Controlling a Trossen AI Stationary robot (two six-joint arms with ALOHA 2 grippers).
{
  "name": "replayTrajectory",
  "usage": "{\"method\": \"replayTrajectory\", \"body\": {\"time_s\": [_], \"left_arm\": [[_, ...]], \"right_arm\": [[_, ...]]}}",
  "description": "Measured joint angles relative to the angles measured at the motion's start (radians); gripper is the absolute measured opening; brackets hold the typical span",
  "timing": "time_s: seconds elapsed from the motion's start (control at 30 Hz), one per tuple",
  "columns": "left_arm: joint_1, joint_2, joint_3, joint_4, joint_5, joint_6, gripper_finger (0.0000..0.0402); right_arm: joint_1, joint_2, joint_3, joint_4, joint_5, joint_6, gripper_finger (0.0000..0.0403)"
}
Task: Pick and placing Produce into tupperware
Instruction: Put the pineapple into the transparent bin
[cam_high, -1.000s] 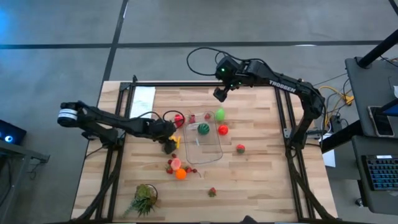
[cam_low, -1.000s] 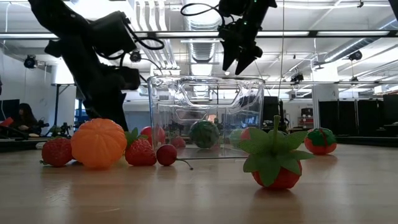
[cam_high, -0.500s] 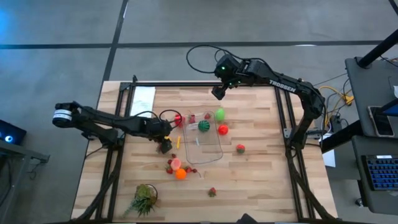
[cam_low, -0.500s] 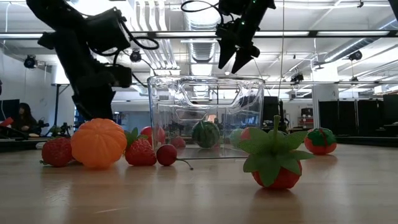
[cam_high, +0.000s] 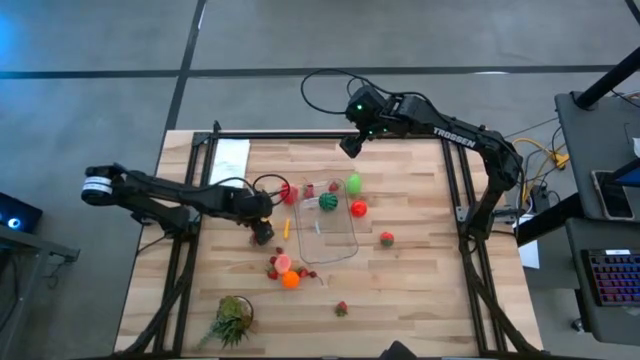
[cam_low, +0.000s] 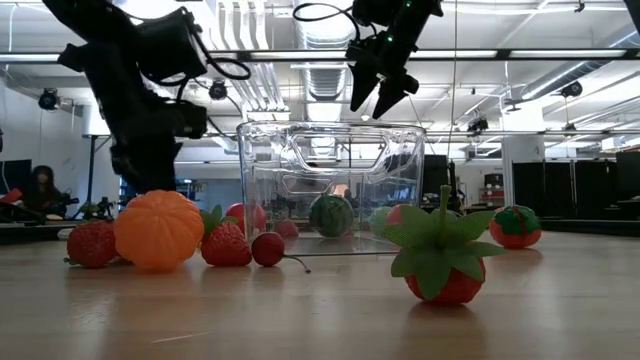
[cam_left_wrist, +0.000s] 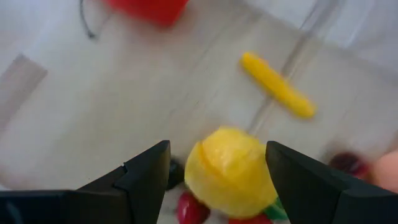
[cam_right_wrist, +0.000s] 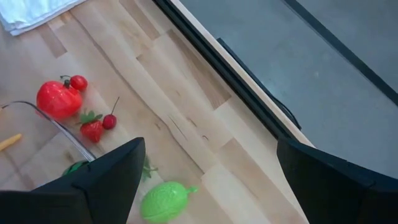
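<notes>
The clear tupperware (cam_high: 338, 240) stands mid-table, with a green striped piece (cam_high: 328, 204) inside it; both also show in the low view: the tupperware (cam_low: 330, 150) and the piece (cam_low: 329, 215). My left gripper (cam_high: 262, 236) is low over the table just left of the tupperware. Its fingers are open on either side of a yellow round piece (cam_left_wrist: 229, 171). A yellow stick (cam_left_wrist: 277, 93) lies beyond. My right gripper (cam_high: 348, 147) is open and empty, high over the table's far edge (cam_low: 377, 95). Loose produce lies around the tupperware. My left gripper has the yellow round piece (cam_left_wrist: 205, 168) between its open fingers, which come at it from above. A gap shows beside one finger (cam_left_wrist: 149, 177); the other finger (cam_left_wrist: 298, 180) overlaps the piece's edge. I cannot tell whether it touches the piece.
A red tomato (cam_high: 288, 192), a green piece (cam_high: 353, 184) and red pieces (cam_high: 358, 208) lie by the tupperware. An orange (cam_high: 291, 280), strawberries (cam_low: 226, 243) and a pink piece (cam_high: 283, 263) lie nearer. A leafy tuft (cam_high: 232, 320) sits near left. White paper (cam_high: 230, 158) lies far left.
My left gripper has drawn back toward the table's left edge, away from the tupperware. My right gripper has shifted a little toward the far edge and stays open.
</notes>
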Motion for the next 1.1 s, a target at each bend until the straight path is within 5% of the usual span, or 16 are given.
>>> {"method": "replayTrajectory", "body": {"time_s": [0.23,1.1], "left_arm": [[-0.001,-0.024,0.0,-0.005,-0.02,0.503,0.0249],[0.013,-0.089,0.163,0.062,-0.448,0.621,0.0249]], "right_arm": [[0.0,0.0,0.0,-0.001,0.0,0.002,0.0357],[0.0,0.001,-0.006,-0.016,0.0,0.038,0.0356]]}}
